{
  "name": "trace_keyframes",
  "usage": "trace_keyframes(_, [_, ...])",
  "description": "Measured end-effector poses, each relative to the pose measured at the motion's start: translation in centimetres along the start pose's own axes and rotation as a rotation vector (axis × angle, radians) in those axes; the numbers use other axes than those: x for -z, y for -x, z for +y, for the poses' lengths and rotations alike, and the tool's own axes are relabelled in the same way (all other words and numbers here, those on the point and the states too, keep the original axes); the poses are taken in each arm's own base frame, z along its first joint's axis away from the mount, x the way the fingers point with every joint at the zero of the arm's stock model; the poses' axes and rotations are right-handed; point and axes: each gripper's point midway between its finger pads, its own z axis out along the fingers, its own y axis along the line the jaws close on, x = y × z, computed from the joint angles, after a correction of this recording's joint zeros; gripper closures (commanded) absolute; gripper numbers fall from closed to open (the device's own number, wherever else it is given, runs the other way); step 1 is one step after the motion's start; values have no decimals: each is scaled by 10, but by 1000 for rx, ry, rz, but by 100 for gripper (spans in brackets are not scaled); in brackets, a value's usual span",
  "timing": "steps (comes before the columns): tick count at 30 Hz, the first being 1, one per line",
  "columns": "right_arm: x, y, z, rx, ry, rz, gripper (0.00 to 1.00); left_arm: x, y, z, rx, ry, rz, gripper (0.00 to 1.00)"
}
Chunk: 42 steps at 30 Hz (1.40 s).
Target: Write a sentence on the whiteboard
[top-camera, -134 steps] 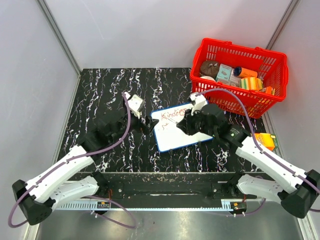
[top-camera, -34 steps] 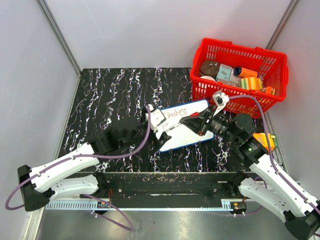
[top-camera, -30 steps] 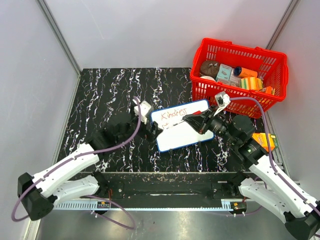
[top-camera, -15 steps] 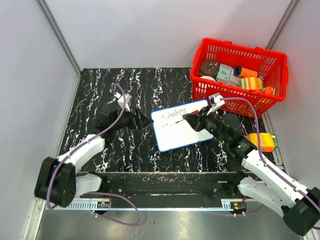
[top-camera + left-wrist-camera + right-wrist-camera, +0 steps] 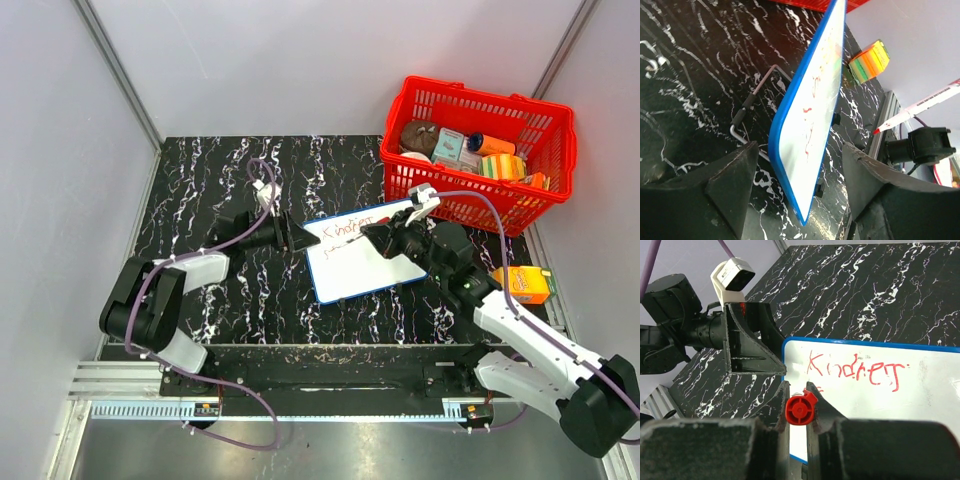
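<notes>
- Table: a black table top point(image 5: 210, 180) with white marble veining, hard and glossy, carries all items.
- Left gripper point(image 5: 298, 238): it lies low at the left edge of the board. In the left wrist view the 2 black wedge-shaped fingers point(image 5: 715, 200) stand apart, 1 on each side of the frame, with a gap on both sides. It is released and grasps nothing.
- Whiteboard point(image 5: 355, 270): a small flat rectangular white panel with a thin blue frame and rounded corners, placed at the table centre between the 2 grippers and just in front of the basket.
- Handling, as a judgement: the panel looks thin, stiff and light, so it will slide under pen pressure. The glossy face is slippery and the ink will smear. Take hold at the blue frame on the left edge, clear of the writing.
- Bent wire point(image 5: 747, 102): a thin metal piece with a black sleeve, on the table by the board's underside. Its function cannot be told.
- Sentence point(image 5: 855, 372): thin red handwriting reading roughly "Kindness", along the far edge.
- Right gripper point(image 5: 798, 390): clenched on a red-ended marker point(image 5: 800, 410), with its tip over the board.
- Red plastic lattice basket point(image 5: 470, 212): holds assorted packets.
- Orange carton point(image 5: 527, 283): near the right table edge.
</notes>
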Motion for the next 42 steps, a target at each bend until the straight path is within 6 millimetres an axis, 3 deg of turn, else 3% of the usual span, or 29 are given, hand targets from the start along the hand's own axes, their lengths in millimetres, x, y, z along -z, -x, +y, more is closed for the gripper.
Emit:
trace_keyframes(4, [-3, 2, 1, 4, 10, -15, 100, -12, -4, -4, -17, -80, 23, 54])
trace_keyframes(5, [-3, 2, 1, 7, 14, -17, 100, -14, -6, -3, -16, -90, 32, 66])
trace_keyframes(7, [-6, 1, 1, 21, 18, -15, 100, -19, -10, 0, -18, -104, 50, 76])
trace_keyframes(8, [-7, -1, 0, 27, 17, -11, 100, -21, -12, 1, -16, -105, 56, 89])
trace_keyframes(10, [-9, -4, -2, 42, 13, -3, 100, -22, -14, 2, -9, -112, 70, 100])
trace_keyframes(14, [-10, -10, 0, 86, 9, -2, 100, -22, -10, -19, -30, -197, 94, 100])
trace_keyframes(21, [-9, -29, 28, 219, 8, -26, 100, -22, -11, -16, -32, -185, 111, 100])
trace_keyframes(29, [-1, -18, 1, 246, -139, -131, 100, -22, -9, -16, -38, -168, 130, 100])
trace_keyframes(38, [-2, -6, 3, 239, -138, -187, 100, -22, -9, -16, -40, -162, 140, 100])
trace_keyframes(42, [-6, -10, 3, 240, -133, -179, 100, -22, -9, -16, -42, -162, 141, 100])
